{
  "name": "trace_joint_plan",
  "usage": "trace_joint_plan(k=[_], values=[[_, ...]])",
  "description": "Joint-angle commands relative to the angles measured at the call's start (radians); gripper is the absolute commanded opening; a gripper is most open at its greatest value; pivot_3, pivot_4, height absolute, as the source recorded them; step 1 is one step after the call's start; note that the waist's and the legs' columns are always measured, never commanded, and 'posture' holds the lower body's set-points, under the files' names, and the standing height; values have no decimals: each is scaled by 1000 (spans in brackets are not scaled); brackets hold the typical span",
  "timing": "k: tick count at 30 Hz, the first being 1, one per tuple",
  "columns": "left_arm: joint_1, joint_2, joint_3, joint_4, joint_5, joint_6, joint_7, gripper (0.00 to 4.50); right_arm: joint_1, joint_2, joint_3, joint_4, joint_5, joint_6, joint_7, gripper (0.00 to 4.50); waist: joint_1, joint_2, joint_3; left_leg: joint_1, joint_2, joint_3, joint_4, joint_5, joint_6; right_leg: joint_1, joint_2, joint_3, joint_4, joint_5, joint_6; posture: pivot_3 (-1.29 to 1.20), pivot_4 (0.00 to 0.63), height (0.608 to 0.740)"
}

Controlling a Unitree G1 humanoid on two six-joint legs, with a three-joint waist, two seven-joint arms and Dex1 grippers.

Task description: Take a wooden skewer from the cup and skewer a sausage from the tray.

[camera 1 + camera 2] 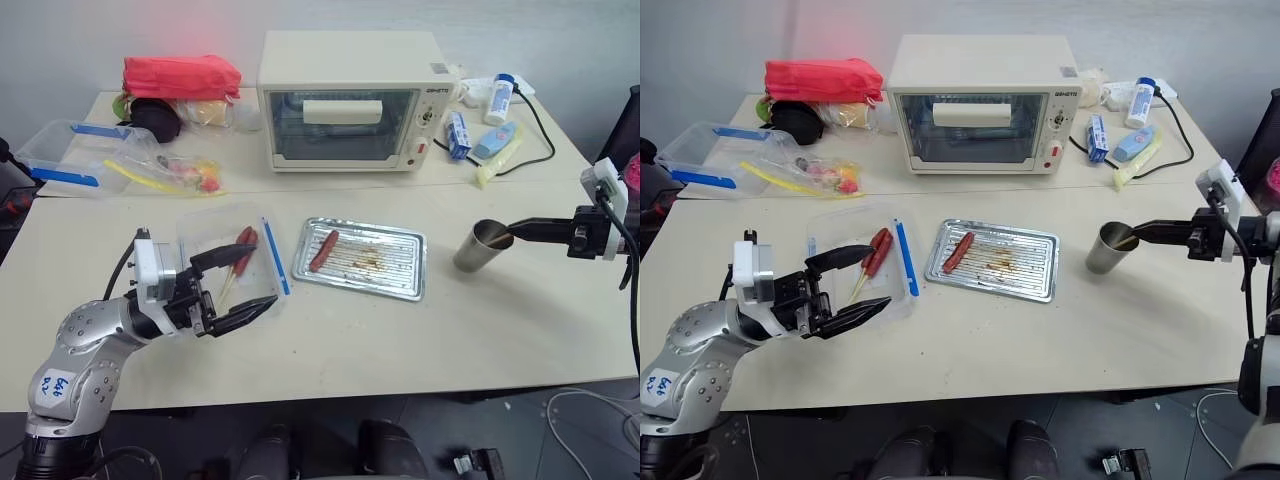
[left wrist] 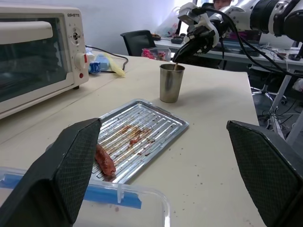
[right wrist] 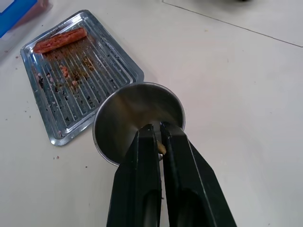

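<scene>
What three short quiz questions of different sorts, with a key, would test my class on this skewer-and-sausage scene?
1. True or false: the right gripper has its fingers closed at the rim of the cup.
2. Where does the sausage lie?
A. on the tray
B. in the cup
C. on top of the toaster oven
3. Fill in: the left gripper hangs with its fingers ____ above the clear plastic container.

Key
1. True; a pale tip of the wooden skewer shows between the fingers.
2. A
3. open
</scene>
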Motion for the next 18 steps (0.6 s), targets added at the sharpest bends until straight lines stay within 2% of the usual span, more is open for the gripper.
trace_joint_plan(k=[1,4,11,13,18], values=[[-23,-11,2,1,9,-28,-9,4500,-66,-41,-27,-43,14,17,73,79,0,0,0,0,0,0,0,0,0,0,0,0,0,0,0,0,150,740],[-34,-23,-4,18,16,-39,-15,4500,-88,-93,30,-132,75,99,80,79,2,2,1,0,0,0,0,0,0,0,0,0,0,0,0,0,150,740],[-45,-39,-20,56,39,-72,-51,4500,-97,-287,186,-462,417,454,80,79,3,6,4,-2,1,-1,0,0,-1,-2,-3,-1,-1,0,0,0,150,740],[-56,-46,-34,60,44,-80,-61,4500,-116,-280,167,-509,491,525,80,79,2,6,4,-2,1,-1,0,-1,-1,-2,-4,-1,-2,0,0,0,150,740],[-118,-94,-77,73,34,-73,-57,4500,-81,-156,52,-657,659,704,58,79,3,6,4,-2,2,-1,0,-1,-2,-2,-4,0,-1,0,0,0,150,740]])
